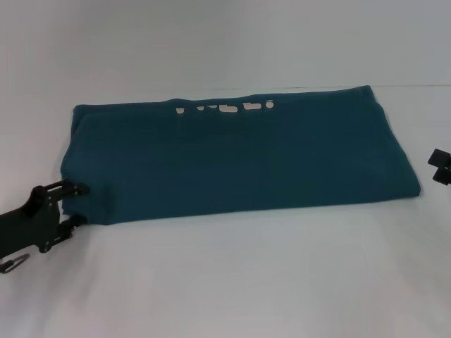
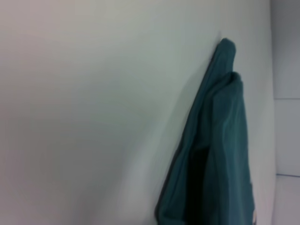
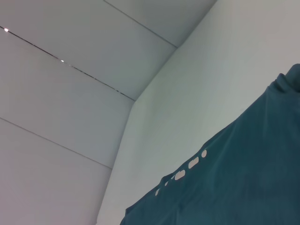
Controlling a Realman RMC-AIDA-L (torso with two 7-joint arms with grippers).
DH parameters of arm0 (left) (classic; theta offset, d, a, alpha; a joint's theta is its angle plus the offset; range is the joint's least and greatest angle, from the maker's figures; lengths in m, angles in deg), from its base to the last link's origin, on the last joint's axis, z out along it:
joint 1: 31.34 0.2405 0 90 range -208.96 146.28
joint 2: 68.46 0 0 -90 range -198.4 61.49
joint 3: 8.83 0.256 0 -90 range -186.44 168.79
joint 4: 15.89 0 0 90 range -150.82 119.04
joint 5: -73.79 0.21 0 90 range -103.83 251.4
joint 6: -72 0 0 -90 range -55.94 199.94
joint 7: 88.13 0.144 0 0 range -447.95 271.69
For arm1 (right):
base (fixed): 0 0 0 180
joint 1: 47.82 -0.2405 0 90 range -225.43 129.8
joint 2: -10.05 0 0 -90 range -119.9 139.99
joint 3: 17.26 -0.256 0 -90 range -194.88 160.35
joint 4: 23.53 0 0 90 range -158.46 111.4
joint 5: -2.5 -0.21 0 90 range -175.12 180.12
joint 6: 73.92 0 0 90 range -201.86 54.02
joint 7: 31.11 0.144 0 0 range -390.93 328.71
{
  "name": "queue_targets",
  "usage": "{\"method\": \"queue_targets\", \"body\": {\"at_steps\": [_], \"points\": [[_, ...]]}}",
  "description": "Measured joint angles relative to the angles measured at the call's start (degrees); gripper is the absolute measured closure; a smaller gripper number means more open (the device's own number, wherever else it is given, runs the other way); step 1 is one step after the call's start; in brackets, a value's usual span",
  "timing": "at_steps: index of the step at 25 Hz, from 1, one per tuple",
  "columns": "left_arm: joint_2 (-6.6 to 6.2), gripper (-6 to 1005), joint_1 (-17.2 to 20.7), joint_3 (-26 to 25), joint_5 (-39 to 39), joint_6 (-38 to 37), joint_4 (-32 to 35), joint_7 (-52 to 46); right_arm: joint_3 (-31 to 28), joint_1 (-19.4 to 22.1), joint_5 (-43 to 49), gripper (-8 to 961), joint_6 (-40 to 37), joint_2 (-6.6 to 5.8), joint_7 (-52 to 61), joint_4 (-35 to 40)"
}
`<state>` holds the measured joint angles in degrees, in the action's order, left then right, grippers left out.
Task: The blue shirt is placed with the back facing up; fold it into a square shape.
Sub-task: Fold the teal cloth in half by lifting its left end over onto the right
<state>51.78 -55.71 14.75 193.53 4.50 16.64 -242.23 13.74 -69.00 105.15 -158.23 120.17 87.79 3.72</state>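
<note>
The blue shirt (image 1: 232, 158) lies folded into a wide band across the white table (image 1: 232, 282). Bits of white lettering (image 1: 225, 108) peek out along its far edge. My left gripper (image 1: 76, 208) is at the shirt's near left corner, open, with one finger on each side of the cloth edge. The left wrist view shows the shirt's (image 2: 220, 154) layered edge from close by. Only a small black part of my right gripper (image 1: 440, 167) shows, just off the shirt's right end. The right wrist view shows the shirt (image 3: 234, 187) and its lettering (image 3: 180, 174).
The white table stretches in front of and behind the shirt. A pale wall with seams (image 3: 70, 65) stands beyond the table's far side.
</note>
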Motion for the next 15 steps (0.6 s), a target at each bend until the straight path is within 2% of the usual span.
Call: {"method": "queue_targets", "body": {"at_steps": [8, 11, 15], "points": [[-0.14, 366, -1.44, -0.08, -0.63, -1.35, 1.35, 1.24, 0.03, -0.01, 0.01, 270, 0.02, -0.05, 0.0, 0.0], [-0.34, 366, -0.23, -1.58, -2.54, -4.73, 2.61, 2.52, 0.0, 0.0, 0.0, 271, 0.03, -0.06, 0.01, 0.0], [-0.59, 366, 1.68, -2.31, -0.68, -5.42, 3.23, 1.01, -0.06, 0.02, 0.01, 271, 0.16, -0.08, 0.01, 0.0]]}}
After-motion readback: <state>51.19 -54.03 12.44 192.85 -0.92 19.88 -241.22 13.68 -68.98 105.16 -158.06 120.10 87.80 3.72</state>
